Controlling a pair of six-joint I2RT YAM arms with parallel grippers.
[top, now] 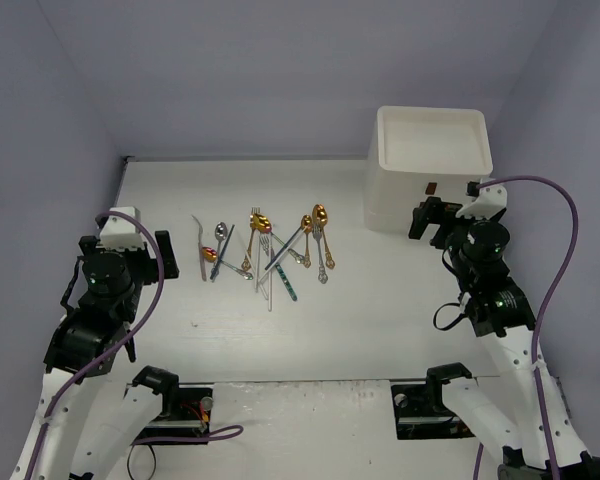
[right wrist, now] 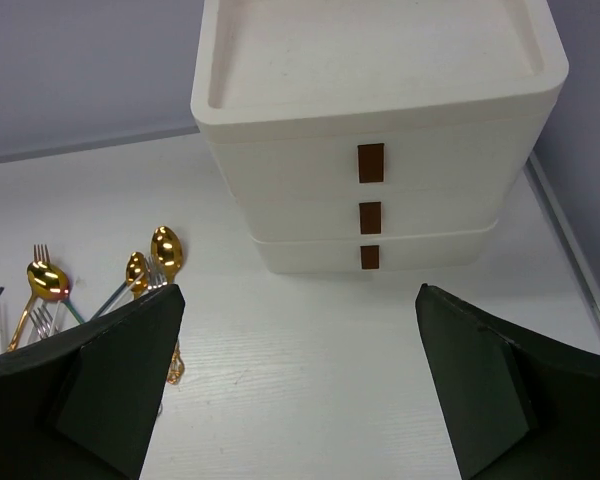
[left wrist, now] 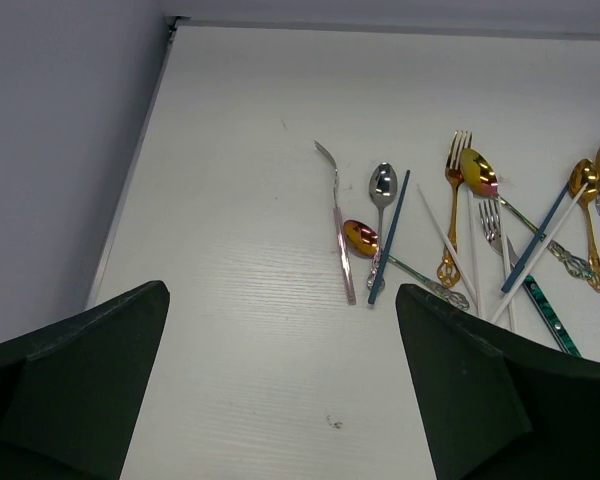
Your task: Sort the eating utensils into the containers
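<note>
Both arms sit back near their bases, nothing in either one. Left gripper: jaws released, spread wide, empty, hanging above bare table with the utensils ahead of it and off to its right. Right gripper: jaws likewise spread wide and empty, pointed straight at the front of the cabinet, apart from it. The utensils lie in a loose row at mid-table, well left of the cabinet, many crossing one another. Leftmost is a slim piece with a pinkish handle, lying alone. Next to it are a silver spoon, a dark blue handle just beside that spoon, and a gold spoon whose handle runs under the blue one. Further right are a gold fork, another gold spoon, a silver fork and a teal handle, tangled with white and blue handles. Two more gold spoons lie at the row's right end, nearest the cabinet. The cabinet stands at the far right of the table, its recessed top bare. All three drawers are flush, each with a brown handle. No utensil touches the cabinet.
</note>
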